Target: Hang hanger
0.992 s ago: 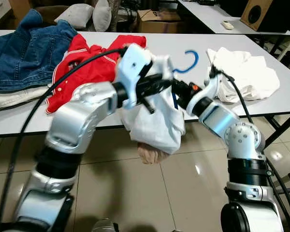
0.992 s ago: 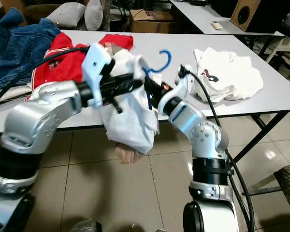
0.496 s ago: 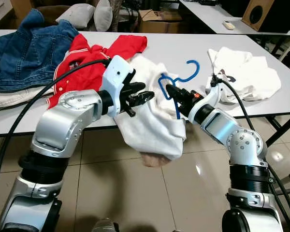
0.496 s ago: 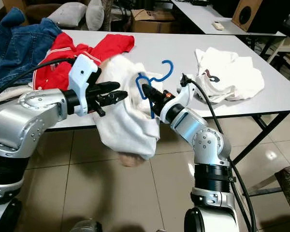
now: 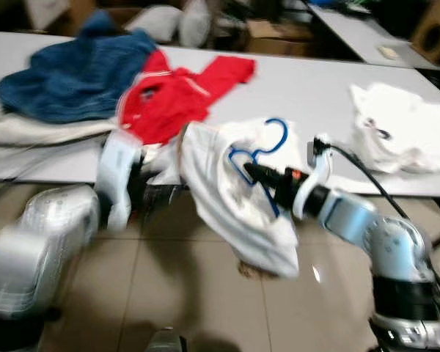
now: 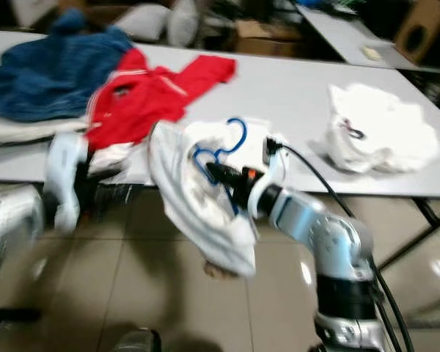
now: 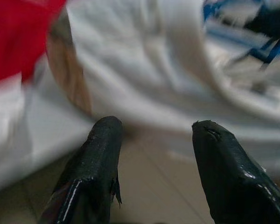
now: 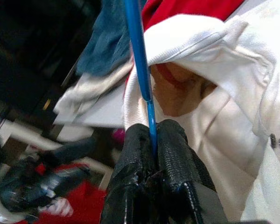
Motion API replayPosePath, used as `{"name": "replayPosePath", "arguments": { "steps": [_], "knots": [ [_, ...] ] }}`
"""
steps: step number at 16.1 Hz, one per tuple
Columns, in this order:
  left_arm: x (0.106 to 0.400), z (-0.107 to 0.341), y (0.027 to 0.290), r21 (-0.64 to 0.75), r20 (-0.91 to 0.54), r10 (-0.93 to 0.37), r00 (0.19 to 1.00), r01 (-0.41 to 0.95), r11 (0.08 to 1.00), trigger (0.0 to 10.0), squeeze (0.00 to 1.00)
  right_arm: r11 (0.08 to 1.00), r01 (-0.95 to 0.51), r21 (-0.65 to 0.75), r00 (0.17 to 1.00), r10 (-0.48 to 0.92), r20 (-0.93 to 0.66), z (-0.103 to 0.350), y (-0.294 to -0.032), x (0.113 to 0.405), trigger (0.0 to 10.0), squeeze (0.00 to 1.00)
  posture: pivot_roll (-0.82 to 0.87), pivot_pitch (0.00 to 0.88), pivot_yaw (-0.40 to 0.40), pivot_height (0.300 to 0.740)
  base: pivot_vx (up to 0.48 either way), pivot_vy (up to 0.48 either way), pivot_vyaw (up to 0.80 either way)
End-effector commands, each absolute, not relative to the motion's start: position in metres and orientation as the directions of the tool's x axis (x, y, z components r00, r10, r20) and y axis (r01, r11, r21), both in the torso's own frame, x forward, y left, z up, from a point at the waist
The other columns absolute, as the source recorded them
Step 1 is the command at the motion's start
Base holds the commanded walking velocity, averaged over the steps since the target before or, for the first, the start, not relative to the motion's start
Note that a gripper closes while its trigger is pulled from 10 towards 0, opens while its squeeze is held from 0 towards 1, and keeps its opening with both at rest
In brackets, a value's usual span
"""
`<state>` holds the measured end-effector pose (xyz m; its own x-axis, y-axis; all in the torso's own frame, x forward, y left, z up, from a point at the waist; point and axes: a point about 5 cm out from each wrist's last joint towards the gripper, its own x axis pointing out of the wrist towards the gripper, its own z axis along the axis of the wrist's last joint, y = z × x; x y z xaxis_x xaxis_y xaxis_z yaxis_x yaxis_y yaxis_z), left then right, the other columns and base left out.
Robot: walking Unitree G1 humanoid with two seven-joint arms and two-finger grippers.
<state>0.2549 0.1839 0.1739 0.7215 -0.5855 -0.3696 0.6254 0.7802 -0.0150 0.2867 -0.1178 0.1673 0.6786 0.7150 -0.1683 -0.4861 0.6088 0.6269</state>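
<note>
While the head views are blurred, the left gripper hangs low at near left with its fingers spread, holding nothing. Right of it, the right gripper is pinched tight on the hanger, which sits inside a white shirt drooping off the table edge. Likely light and stiff, the hanger's thin rod could twist; the limp shirt may slide off. Farther left lie a red top and denim.

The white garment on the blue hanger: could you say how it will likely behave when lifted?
Probably floppy: the white garment sags in folds below the table edge. It may slide, since the right gripper pinches only the thin blue hanger.
</note>
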Motion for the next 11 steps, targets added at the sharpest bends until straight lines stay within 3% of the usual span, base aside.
{"name": "replayPosePath", "arguments": {
  "steps": [1, 4, 6, 11],
  "knots": [
    [0.243, 0.175, 0.177, 0.005, -0.36, -0.596, 0.718, 0.64, 0.768, 10.0, 0.0, 0.571, -0.526, 0.63, 0.634, 0.757, -0.156, 0.168, -0.117, 0.278, 10.0, 0.0, 0.05, 0.0, -0.089, 0.74, 0.0, 0.0, 0.8],
    [0.232, 0.153, 0.164, -0.043, -0.371, -0.541, 0.754, 0.568, 0.822, 10.0, 0.0, 0.542, -0.571, 0.616, 0.574, 0.801, -0.173, 0.155, -0.115, 0.267, 10.0, 0.0, 0.06, 0.0, -0.107, 0.74, 0.0, 0.0, 0.8],
    [0.234, 0.136, 0.162, 0.022, -0.432, -0.442, 0.786, 0.499, 0.866, 10.0, 0.0, 0.521, -0.584, 0.622, 0.552, 0.817, -0.166, 0.15, -0.112, 0.261, 10.0, 0.0, 0.07, 0.0, -0.097, 0.74, 0.0, 0.0, 0.8],
    [0.236, 0.134, 0.161, 0.087, -0.435, -0.405, 0.804, 0.485, 0.87, 10.0, 0.0, 0.536, -0.547, 0.643, 0.579, 0.797, -0.172, 0.134, -0.111, 0.25, 10.0, 0.0, 0.07, 0.0, -0.077, 0.74, 0.0, 0.0, 0.8]
  ]
}}
